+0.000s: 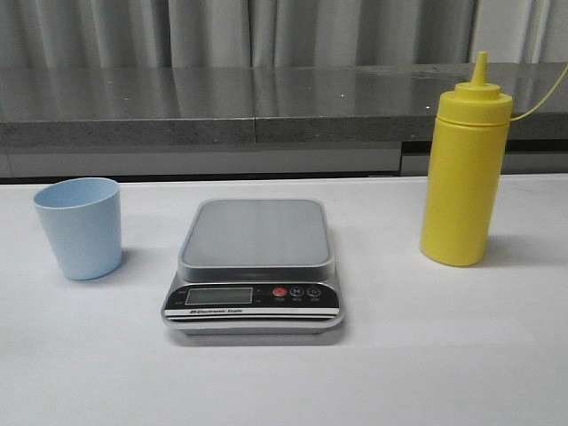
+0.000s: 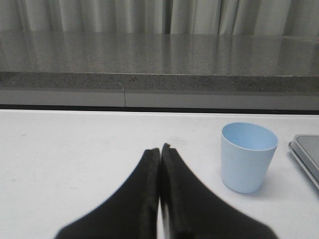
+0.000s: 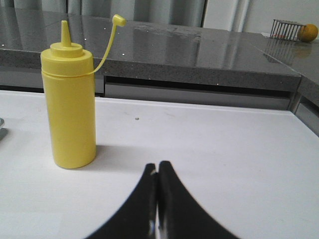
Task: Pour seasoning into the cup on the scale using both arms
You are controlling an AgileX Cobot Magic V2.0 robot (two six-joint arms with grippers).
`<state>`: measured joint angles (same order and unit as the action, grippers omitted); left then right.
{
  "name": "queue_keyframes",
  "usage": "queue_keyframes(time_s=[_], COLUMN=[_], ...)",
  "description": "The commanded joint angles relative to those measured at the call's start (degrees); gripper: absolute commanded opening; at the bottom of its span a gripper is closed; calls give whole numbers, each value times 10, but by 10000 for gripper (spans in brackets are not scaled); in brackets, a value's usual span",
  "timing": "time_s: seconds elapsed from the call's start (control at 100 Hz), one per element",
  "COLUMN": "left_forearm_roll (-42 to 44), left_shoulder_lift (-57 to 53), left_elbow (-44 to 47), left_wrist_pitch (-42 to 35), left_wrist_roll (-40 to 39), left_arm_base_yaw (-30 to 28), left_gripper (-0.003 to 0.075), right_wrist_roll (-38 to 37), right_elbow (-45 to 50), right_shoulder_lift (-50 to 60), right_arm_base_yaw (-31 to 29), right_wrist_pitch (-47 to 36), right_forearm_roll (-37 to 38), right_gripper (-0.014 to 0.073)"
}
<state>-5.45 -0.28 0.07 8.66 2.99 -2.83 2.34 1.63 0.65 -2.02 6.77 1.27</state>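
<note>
Stage: nothing is gripped yet; judged from the layout, the task is at its very start.
Cup (image 1: 79, 227): stands upright on the white table (image 1: 444, 355), apart from the scale and on the robot's left of it; it looks empty in the left wrist view.
Scale (image 1: 255, 264): centre of the table, grey platform bare, display toward the camera; no reading can be made out.
Seasoning bottle (image 1: 465, 173): upright on the robot's right of the scale, well apart from it; the nozzle is uncovered and the tethered cap hangs out to the side on its thin strap.
Left end effector (image 2: 159, 149): fingers pressed together, holding nothing, well above the table with the cup near and off to one side.
Right end effector (image 3: 157, 169): fingers together as well, empty, with the bottle near but not touching.
Risk, cup: it is light and tapered, so a clamp set too high or off-centre could tip it or squeeze it out of the fingers.
Risk, placement: a cup set near the platform edge could slide off or weigh wrongly.
Risk, bottle: with the nozzle open, a hard grip on the soft body could squirt seasoning before the cup is in place.
Risk, strap: the loose cap could snag a finger or swing into the stream.
</note>
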Motion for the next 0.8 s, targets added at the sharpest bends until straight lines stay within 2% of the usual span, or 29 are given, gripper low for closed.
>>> queue_keyframes(time_s=[0.0, 0.34, 0.55, 0.79], left_forearm_roll=[-1, -1, -2, -3], left_shoulder_lift=[-17, -16, 34, 195], left_elbow=[22, -3, -91, -222], left_wrist_pitch=[-53, -87, -2, 115], left_wrist_roll=[-5, -5, -5, -3], left_arm_base_yaw=[3, 3, 3, 3], left_gripper=[-20, -21, -21, -20], right_wrist_roll=[5, 5, 5, 5], right_elbow=[-11, -11, -11, -11], right_shoulder_lift=[10, 10, 10, 10], right_arm_base_yaw=[-3, -3, -3, -3], right_wrist_pitch=[-45, -45, -45, -45], right_forearm_roll=[-1, -1, -1, -1], right_gripper=[-60, -60, -60, -60])
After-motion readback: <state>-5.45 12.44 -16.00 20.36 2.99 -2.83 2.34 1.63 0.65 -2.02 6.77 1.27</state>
